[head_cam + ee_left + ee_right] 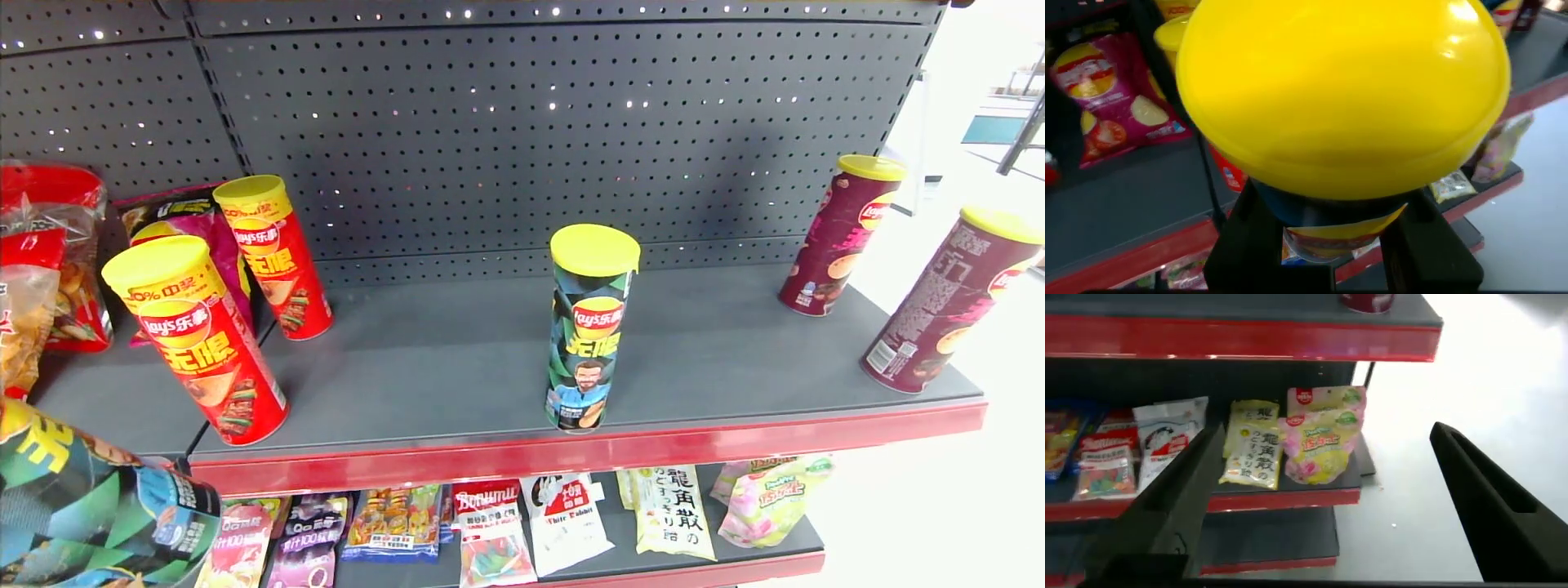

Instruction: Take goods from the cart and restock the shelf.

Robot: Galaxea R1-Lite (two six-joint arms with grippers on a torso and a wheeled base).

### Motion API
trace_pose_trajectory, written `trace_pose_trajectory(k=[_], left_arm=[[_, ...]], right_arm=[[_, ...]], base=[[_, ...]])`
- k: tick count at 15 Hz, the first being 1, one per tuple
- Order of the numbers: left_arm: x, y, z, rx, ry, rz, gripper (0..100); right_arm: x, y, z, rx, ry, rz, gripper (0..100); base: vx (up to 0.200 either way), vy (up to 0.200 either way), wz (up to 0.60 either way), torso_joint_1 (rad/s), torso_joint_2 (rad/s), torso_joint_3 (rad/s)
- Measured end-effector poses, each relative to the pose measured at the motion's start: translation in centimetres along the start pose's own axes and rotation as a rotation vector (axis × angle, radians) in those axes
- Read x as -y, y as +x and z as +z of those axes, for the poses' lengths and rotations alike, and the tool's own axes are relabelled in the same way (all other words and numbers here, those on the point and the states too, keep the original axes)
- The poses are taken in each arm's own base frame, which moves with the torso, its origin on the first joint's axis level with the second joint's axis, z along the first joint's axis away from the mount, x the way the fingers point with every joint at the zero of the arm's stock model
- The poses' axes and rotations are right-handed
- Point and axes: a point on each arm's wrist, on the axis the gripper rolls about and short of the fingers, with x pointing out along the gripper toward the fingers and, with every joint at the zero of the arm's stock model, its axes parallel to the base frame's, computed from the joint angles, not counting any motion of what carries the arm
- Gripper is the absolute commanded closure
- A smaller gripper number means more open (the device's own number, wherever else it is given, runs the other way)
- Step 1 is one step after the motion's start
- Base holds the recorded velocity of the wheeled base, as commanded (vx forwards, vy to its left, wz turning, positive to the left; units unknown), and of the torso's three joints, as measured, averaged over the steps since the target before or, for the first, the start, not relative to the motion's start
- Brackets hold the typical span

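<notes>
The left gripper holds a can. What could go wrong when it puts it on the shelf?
1. The held can in the left gripper is near the front red can; moving in may topple it.
2. The standing green can sits by the shelf front edge; a bump might push it off.

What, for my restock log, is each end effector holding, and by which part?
The left end effector grips a green-patterned chip can by its body, below the yellow lid. The right end effector is open and holds nothing.
</notes>
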Motion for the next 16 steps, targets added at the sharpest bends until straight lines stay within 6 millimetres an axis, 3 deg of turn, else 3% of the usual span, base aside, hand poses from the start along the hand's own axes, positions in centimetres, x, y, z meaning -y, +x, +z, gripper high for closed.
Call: trace_pose_trajectory(k=[7,12,14,16], left_arm=[[0.02,0.46,-0.21,-0.022,-0.007,-0.057,100],[-0.02,0.51,-0.06,-0.021,-0.006,-0.052,100],[0.00,0.43,0.01,-0.016,-0.004,-0.051,100],[0.05,0.25,-0.10,-0.012,-0.002,-0.049,100]], right_arm=[[-0.53,0.27,-0.28,0.062,0.063,0.192,0],[-0.58,0.46,-0.36,0.027,0.086,-0.038,0],[-0.62,0.16,-0.46,0.062,0.081,-0.062,0],[-0.94,-0.12,-0.54,0.130,0.072,0.031,0]], base=[[0.000,0.000,0.00,0.000,0.00,0.000],[0.000,0.000,0.00,0.000,0.00,0.000],[0.000,0.000,0.00,0.000,0.00,0.000],[0.000,0.000,0.00,0.000,0.00,0.000]])
